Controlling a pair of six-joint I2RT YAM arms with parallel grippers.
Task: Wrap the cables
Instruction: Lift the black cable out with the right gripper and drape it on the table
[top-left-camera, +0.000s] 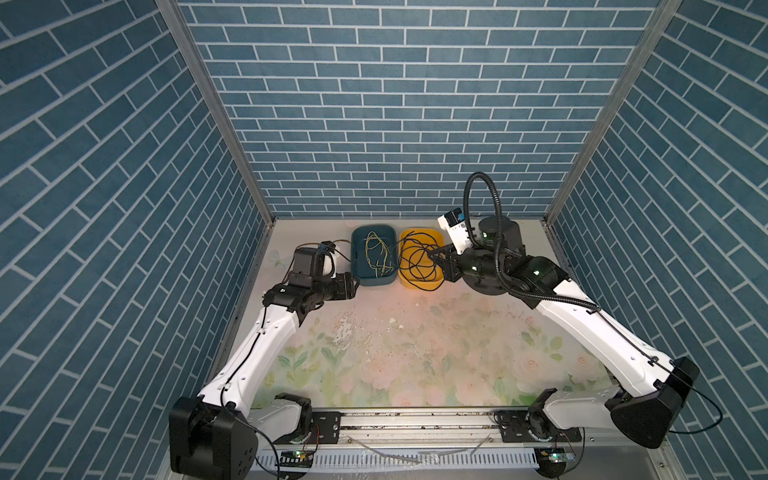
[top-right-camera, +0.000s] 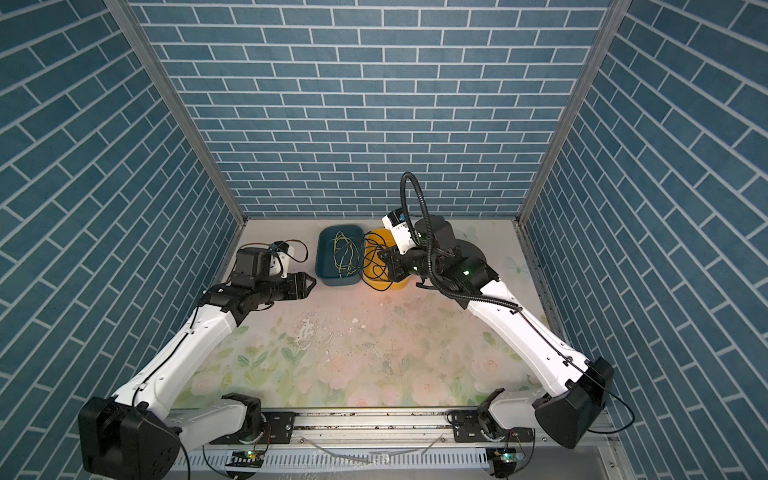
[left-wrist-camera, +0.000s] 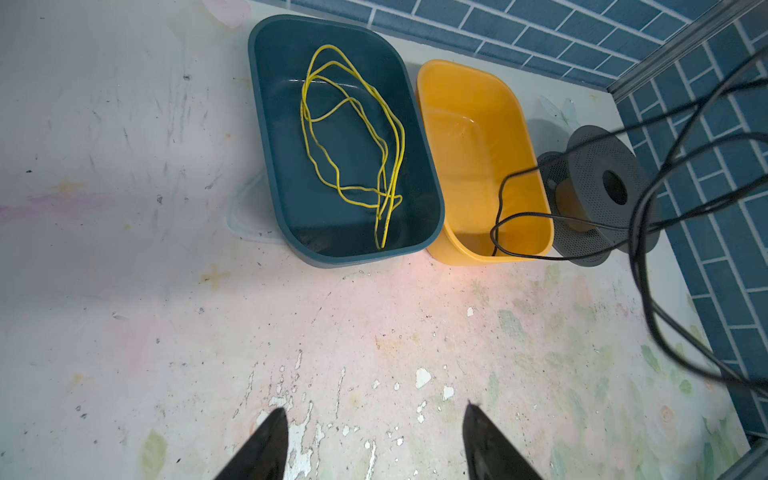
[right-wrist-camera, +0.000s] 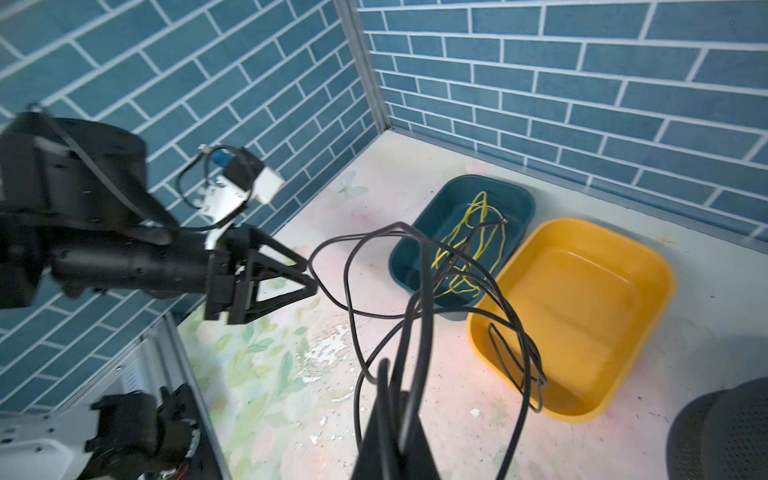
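Your right gripper (right-wrist-camera: 386, 370), clamped shut, holds the black cable (right-wrist-camera: 419, 303) in loose loops above the yellow tub (right-wrist-camera: 582, 224) at the bench (top-left-camera: 374, 353) far edge. Your left gripper (left-wrist-camera: 374, 409), part-open and empty, hovers to the cable's left, near it.

**Your left jaws apart, right jaws clamped**

Your left arm (top-left-camera: 257, 349) reaches forward, wrist level, jaws parted and holding nothing. Your right arm (top-left-camera: 590, 328) bends inward across the back, wrist raised, jaws pinched together on the black cable (right-wrist-camera: 424, 299).
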